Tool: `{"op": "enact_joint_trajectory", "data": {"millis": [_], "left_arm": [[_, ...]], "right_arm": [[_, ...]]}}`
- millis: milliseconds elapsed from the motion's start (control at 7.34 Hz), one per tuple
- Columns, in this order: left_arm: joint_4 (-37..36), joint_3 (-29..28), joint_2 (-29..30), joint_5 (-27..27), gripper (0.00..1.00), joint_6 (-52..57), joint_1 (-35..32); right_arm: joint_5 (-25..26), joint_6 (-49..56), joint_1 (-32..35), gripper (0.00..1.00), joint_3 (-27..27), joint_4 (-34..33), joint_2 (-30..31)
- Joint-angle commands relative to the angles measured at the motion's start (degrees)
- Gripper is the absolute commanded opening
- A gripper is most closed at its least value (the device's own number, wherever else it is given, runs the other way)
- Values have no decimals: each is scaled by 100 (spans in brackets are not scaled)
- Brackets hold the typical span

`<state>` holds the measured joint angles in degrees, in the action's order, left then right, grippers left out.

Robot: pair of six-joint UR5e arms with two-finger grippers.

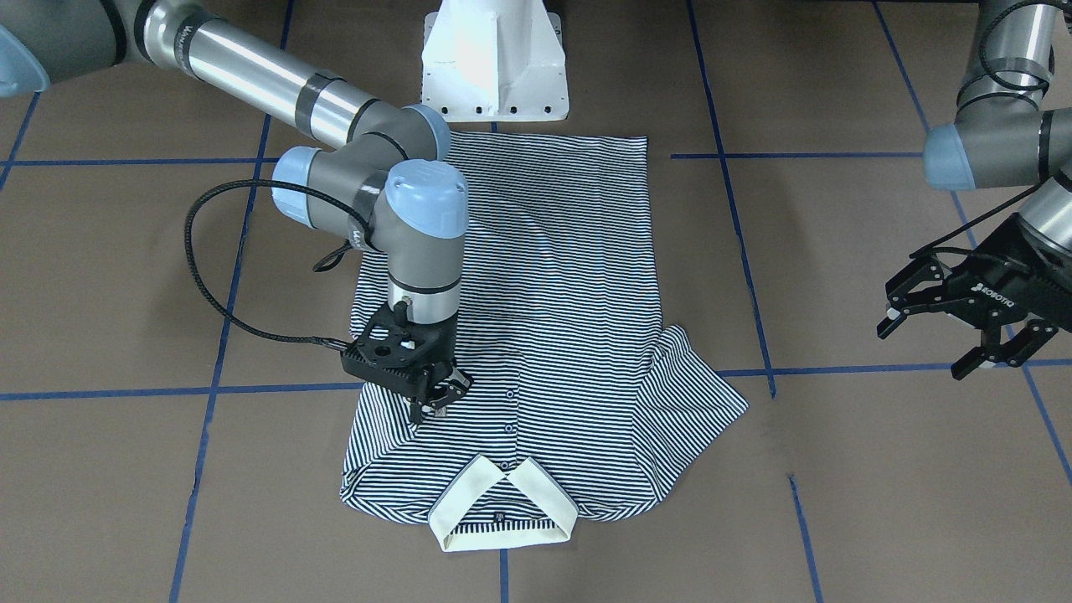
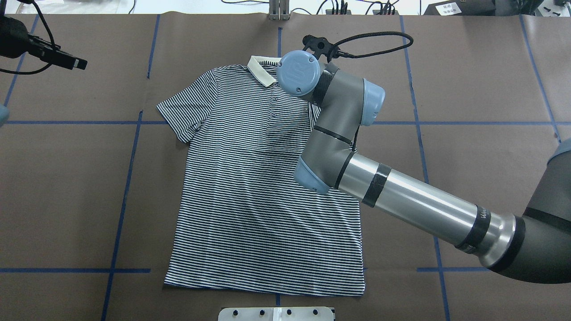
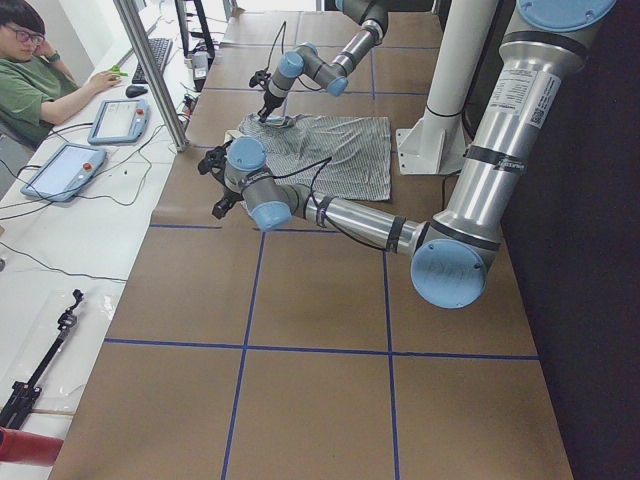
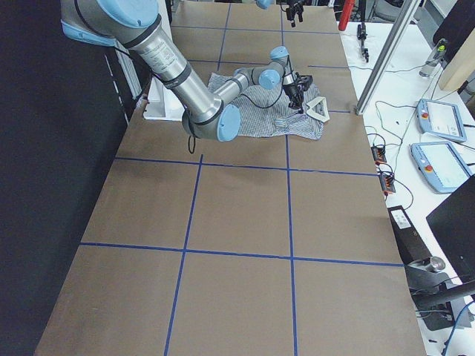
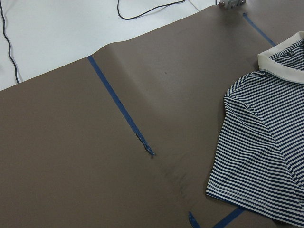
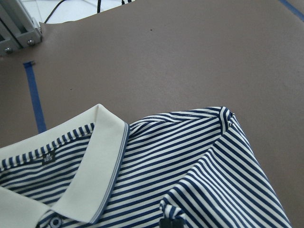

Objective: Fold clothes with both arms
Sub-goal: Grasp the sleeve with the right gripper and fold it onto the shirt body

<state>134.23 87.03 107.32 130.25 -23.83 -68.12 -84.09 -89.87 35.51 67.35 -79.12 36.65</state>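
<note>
**Striped polo shirt (image 1: 553,318) flat on table; right gripper pinching it, left gripper free.**

Nearest the front camera we find the cream collar (image 1: 469,502), with the shirt spread buttons-up on the brown table (image 1: 837,251). 1 sleeve (image 1: 703,394) lies open on the robot's left side. Just behind the collar, the right gripper (image 1: 437,404) stands on the chest, jaws closed on a small pinch of striped fabric. The left gripper (image 1: 938,343) hangs over bare table, well apart from the shirt, fingers spread, holding nothing. Farthest back, the hem lies just beside the white pedestal (image 1: 494,59).
</note>
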Motion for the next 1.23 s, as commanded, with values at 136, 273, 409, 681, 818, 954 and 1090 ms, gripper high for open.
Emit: {"op": "enact_joint_trajectory", "data": {"millis": [136,273,409,681,818,954,1090], "left_arm": [[6,7,0,0,100,2,9],[41,7,17,-104,100,19,18],[137,-1,17,-401,100,-7,209],[129,-36,70,-483,100,-103,395],[129,-28,88,-588,100,-852,570],[129,16,123,-1250,100,-1704,954],[138,-19,210,-1587,96,-2295,1306]], "right_arm": [[42,92,-61,99,-73,2,0],[16,528,-44,100,-55,10,-18],[-80,854,52,100,-20,19,-26],[-1026,1583,507,100,181,2,34],[-1544,2065,806,100,330,19,200],[-2054,2766,1157,100,749,28,646],[-2564,3591,1517,100,1128,45,1094]]}}
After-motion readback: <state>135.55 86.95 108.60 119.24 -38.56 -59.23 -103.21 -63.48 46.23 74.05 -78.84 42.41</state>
